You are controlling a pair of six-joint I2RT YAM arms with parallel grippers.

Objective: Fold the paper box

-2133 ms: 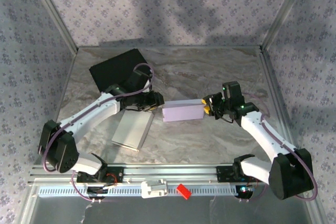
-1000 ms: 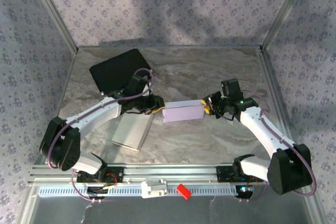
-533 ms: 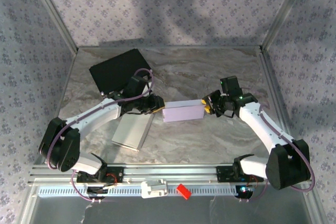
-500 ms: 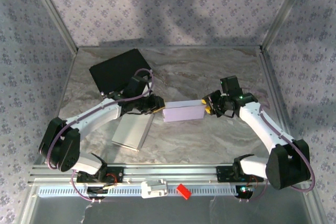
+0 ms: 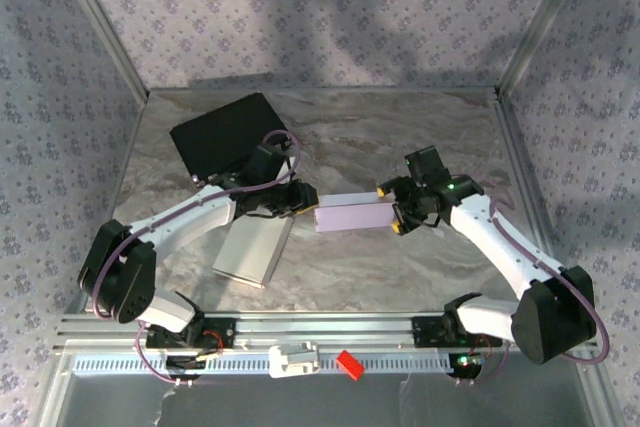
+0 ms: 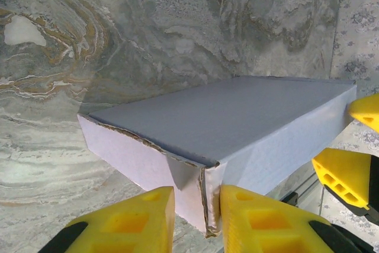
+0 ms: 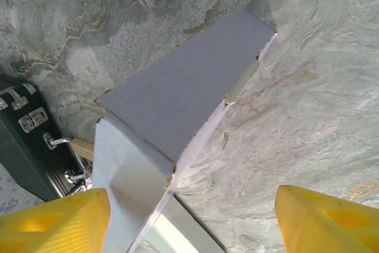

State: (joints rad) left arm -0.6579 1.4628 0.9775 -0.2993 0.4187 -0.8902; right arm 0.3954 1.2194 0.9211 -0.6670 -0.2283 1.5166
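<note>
The paper box (image 5: pixel 352 216) is a closed lavender carton held tilted above the middle of the table. My left gripper (image 5: pixel 300 201) is at its left end. In the left wrist view the yellow fingers (image 6: pixel 136 220) stand close together, pinching the box's (image 6: pixel 225 117) ragged near corner edge in my left gripper (image 6: pixel 197 217). My right gripper (image 5: pixel 398 209) is at the right end of the box, open wide. In the right wrist view its fingertips (image 7: pixel 59 217) sit far apart, with the box's (image 7: pixel 183 93) end face next to the left one and my right gripper (image 7: pixel 192 220) holding nothing.
A black case (image 5: pixel 222 132) lies at the back left, behind the left arm. A flat silver-grey board (image 5: pixel 250 247) rests in front of the left gripper. A red piece (image 5: pixel 347 363) and a white piece (image 5: pixel 293 359) sit on the front rail.
The right gripper has opened wide and turned at the box's right end. The left gripper has closed a little on the left corner. The box has shifted slightly right.
</note>
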